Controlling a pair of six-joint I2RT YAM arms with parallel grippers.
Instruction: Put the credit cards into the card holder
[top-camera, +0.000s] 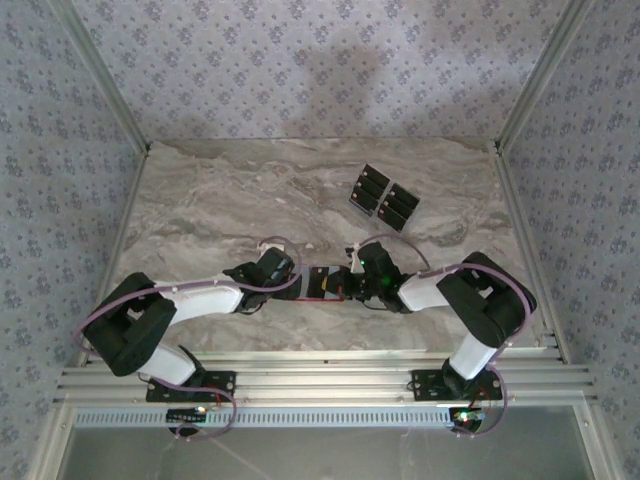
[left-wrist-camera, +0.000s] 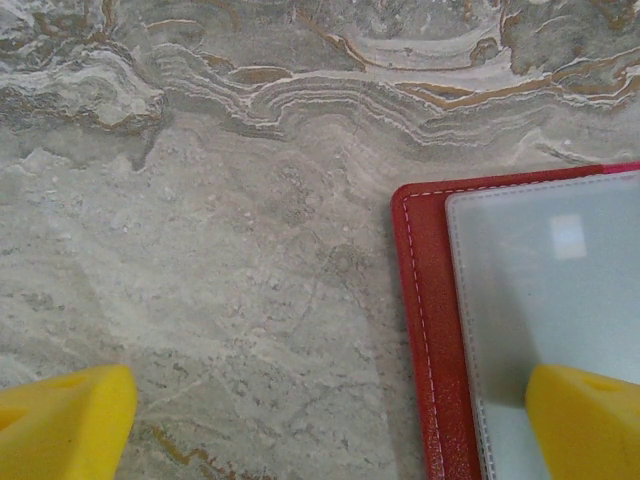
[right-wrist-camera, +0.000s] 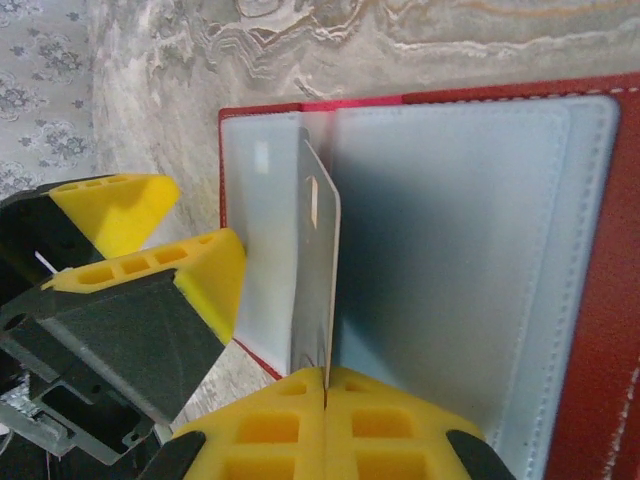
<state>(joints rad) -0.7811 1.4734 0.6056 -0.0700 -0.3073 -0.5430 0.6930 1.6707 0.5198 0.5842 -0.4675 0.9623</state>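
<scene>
Top view: both arms reach inward and meet at the near middle of the desk. The card holder lies open between the left claw and the right claw, but claw state is too small to read here. This view alone takes in the credit cards not in a claw: black, laid flat in two short rows side by side, far right of centre on the desk and well apart from the holder and both claws. Left wrist view: left claw spread wide. One yellow fingertip is over bare desk and the other over the pale pocket of the card holder, whose red stitched corner lies flat; contact cannot be judged. Right wrist view: right claw pressed together, pinching the edge of a credit card. The card stands up on edge over the open holder, between its grey-blue pockets. The left claw shows here too, at the holder's left end, fingers apart. Surface: grey-beige marbled stone pattern with brownish veins. Room: patterned grey-blue wallpaper on three sides, metal corner posts, and a ribbed aluminium rail along the near edge carrying the arm bases.
</scene>
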